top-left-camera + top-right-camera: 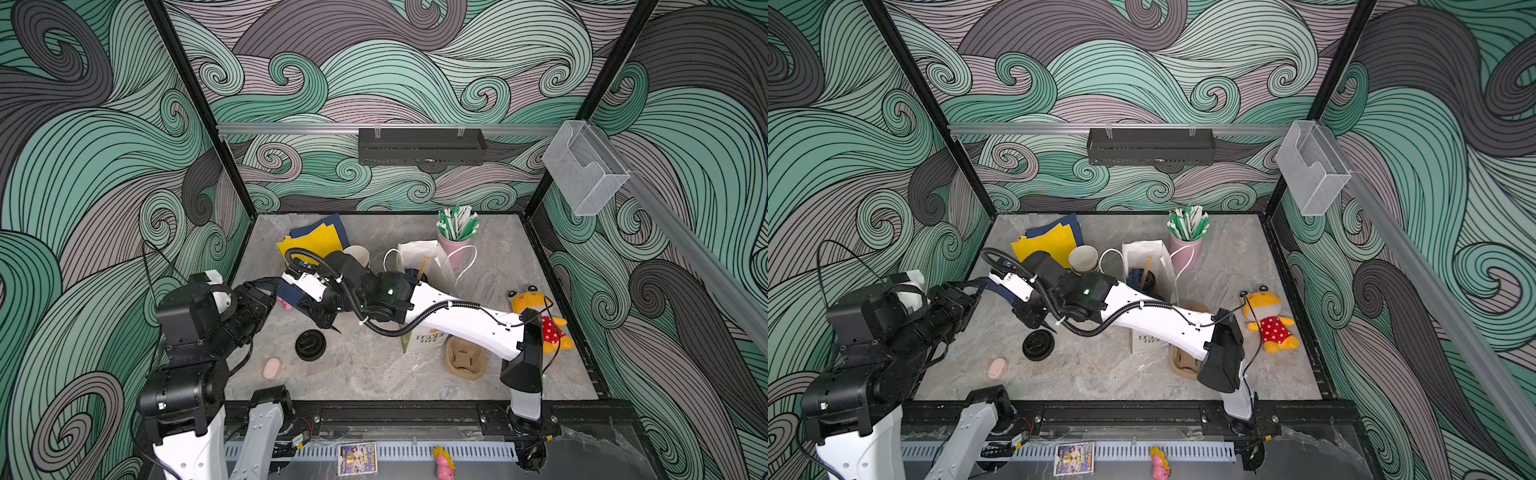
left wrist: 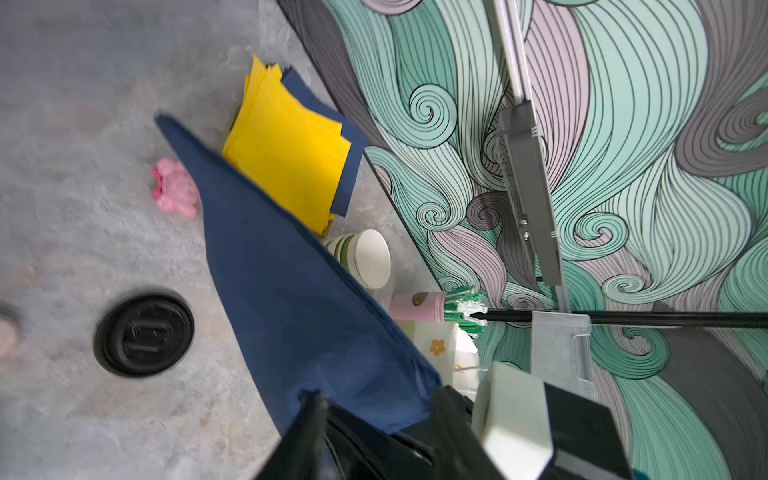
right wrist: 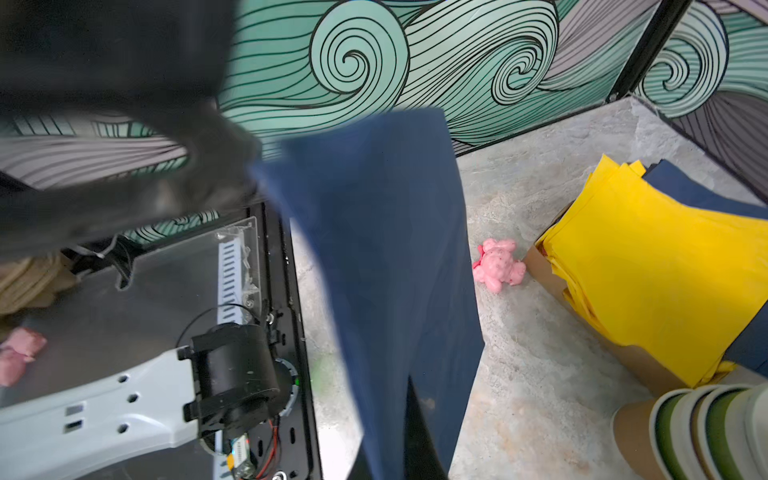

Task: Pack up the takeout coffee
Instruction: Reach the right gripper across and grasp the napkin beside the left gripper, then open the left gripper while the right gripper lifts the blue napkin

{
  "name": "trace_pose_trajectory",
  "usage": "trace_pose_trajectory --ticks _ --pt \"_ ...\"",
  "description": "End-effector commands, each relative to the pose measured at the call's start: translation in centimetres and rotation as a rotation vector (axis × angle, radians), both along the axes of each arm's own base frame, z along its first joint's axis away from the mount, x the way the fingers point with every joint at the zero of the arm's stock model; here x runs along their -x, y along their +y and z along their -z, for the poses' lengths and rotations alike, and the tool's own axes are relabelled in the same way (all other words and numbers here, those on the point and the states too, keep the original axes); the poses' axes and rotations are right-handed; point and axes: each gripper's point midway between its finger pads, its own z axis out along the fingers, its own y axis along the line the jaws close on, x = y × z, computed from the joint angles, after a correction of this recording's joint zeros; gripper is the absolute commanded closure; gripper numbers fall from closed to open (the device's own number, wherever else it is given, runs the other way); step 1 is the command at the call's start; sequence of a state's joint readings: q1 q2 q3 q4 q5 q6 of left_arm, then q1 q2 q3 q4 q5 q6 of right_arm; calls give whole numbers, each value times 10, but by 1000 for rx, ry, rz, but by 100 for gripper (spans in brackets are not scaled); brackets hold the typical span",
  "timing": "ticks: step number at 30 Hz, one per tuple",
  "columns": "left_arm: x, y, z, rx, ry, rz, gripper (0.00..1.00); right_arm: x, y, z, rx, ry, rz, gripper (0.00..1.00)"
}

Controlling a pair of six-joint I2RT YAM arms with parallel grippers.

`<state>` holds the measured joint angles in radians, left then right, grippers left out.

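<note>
- While both arms meet at 1 navy sheet [image 2: 291, 291], the right gripper [image 1: 308, 307] is clamped on one end. The left gripper [image 2: 376, 409] has its fingers spread, with the sheet's corner loose between them.
- The stack of cups [image 2: 365, 257] stands upright, mouths up, beside the yellow sheets [image 2: 286, 158]. It lies toward the back wall from both grippers.
- The right arm is nearer the cups; its wrist sits just in front of them.
- 1 black lid [image 2: 143, 334] lies flat on the table, on the near side of the grippers.
- Judged: a cup grab needs a free gripper coming down from above.
</note>
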<state>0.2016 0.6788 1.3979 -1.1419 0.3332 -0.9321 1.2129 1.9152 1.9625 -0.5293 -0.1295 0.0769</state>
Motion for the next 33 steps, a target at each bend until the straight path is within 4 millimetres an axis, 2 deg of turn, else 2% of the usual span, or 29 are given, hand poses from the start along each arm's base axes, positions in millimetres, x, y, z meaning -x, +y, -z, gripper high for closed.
trace_pose_trajectory --ticks 1,5,9,15,20,26,30,33 --pt "-6 19 -27 -135 -99 -65 37 8 -19 -36 -95 144 56 100" --pt "-6 27 -59 -328 -226 -48 23 8 -46 -46 -99 286 120 100" --pt "-6 20 -75 -447 -318 18 16 -2 -74 -64 -127 401 177 100" --pt "-1 -15 -91 -503 -441 230 15 -19 -112 -111 -225 430 178 100" --pt "3 -56 -101 -371 -595 444 16 -17 -137 -150 -290 403 138 100" --pt "2 -86 -107 -162 -683 647 16 1 -142 -178 -362 374 20 100" --pt "7 -97 -107 -84 -700 747 15 11 -133 -195 -425 364 -85 100" --pt "13 -103 -108 -80 -714 791 13 19 -122 -211 -488 430 -178 100"
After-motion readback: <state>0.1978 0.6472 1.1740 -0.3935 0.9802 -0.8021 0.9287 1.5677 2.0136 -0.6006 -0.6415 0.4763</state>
